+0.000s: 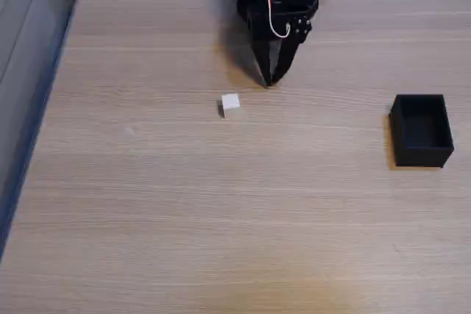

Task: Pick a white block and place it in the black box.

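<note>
A tiny white block lies on the wooden table, left of centre in the fixed view. The black box stands open-topped near the right edge, with nothing visible inside. My black gripper hangs from the arm at the top centre, fingers pointing down with their tips together at the table surface. It is shut and holds nothing. The tips are a short way up and to the right of the white block, apart from it.
The wooden table has wide free room in front and to the left. Its left edge runs along a grey panel. Clutter and shelving sit behind the far edge, behind the arm's base.
</note>
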